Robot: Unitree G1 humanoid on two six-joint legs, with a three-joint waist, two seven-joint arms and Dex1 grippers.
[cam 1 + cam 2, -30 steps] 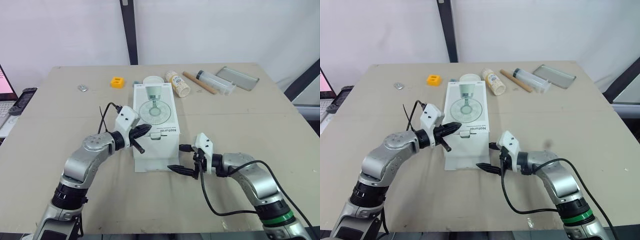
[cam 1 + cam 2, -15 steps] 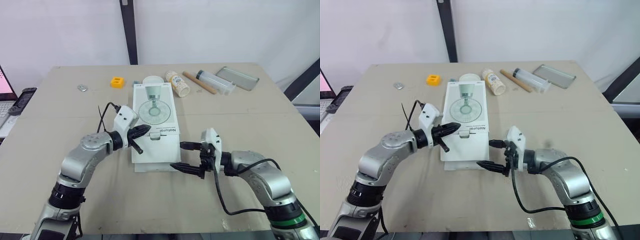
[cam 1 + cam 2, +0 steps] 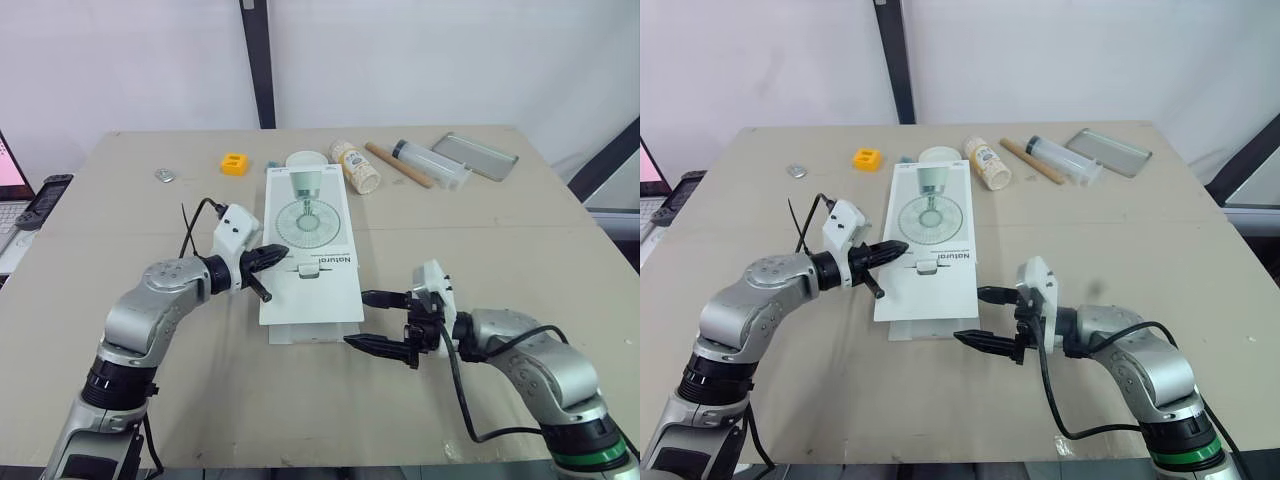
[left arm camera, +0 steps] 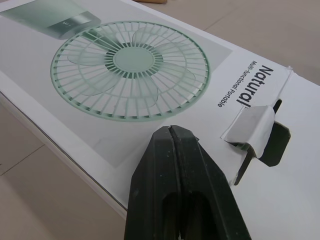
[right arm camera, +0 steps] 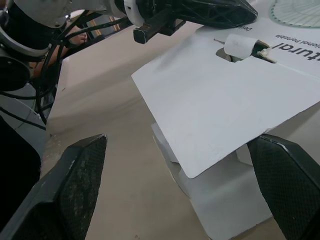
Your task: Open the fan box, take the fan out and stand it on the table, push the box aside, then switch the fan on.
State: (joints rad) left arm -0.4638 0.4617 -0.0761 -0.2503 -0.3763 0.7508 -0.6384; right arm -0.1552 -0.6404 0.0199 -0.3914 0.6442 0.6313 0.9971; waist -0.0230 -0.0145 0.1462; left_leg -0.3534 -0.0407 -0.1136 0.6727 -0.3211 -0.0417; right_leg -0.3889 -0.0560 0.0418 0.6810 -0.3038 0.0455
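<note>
Fan box (image 3: 310,250) flat on table (image 3: 480,240), lid flap raised (printed side up). Left gripper (image 3: 283,252) at box's left edge, fingers pressed together, empty. Right gripper (image 3: 356,319) off its near right corner, spread wide, empty.

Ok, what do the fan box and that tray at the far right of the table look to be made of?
Fan box: thin white cardboard with a smooth, matte printed face. Its lid stands off the base as one thin sheet with a punched tab slot. Tray: probably metal, with a dull grey sheen and a raised rim, though grey plastic can't be ruled out.
</note>
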